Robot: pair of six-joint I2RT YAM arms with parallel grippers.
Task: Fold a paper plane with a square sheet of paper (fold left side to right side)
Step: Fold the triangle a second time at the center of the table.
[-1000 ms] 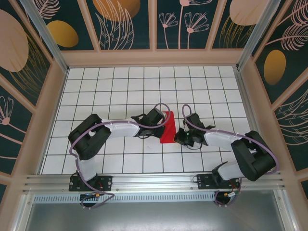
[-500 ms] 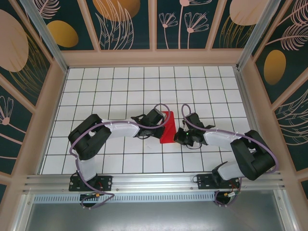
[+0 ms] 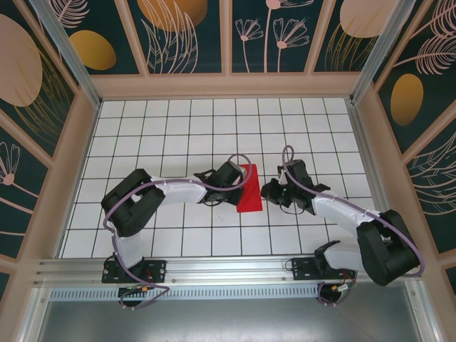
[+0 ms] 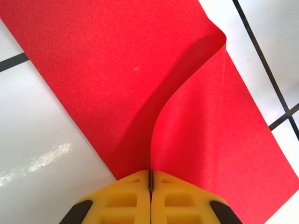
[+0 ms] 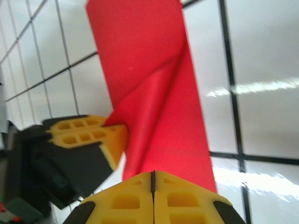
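The square sheet of paper (image 3: pixel 251 197) is bright red and lies doubled over into a narrow strip on the white grid table (image 3: pixel 178 128). My left gripper (image 3: pixel 241 181) is shut on a ridge pinched up in the paper, seen in the left wrist view (image 4: pixel 196 121). From the right wrist view the paper (image 5: pixel 154 70) rises to the left gripper's yellow fingers (image 5: pixel 86 133). My right gripper (image 3: pixel 268 191) sits just right of the strip, jaws shut (image 5: pixel 153 178), with nothing seen between them. The left gripper's jaws (image 4: pixel 150 176) meet on the paper's ridge.
Tall wooden-framed walls (image 3: pixel 228 85) stand on three sides of the grid table. The arms' bases (image 3: pixel 135 269) stand on the metal rail at the near edge. Bare tiles stretch behind and to both sides of the paper.
My right gripper has drawn back from the strip's lower right edge, moving up and to the right, and its arm has stretched out. The left arm and the paper have barely shifted.
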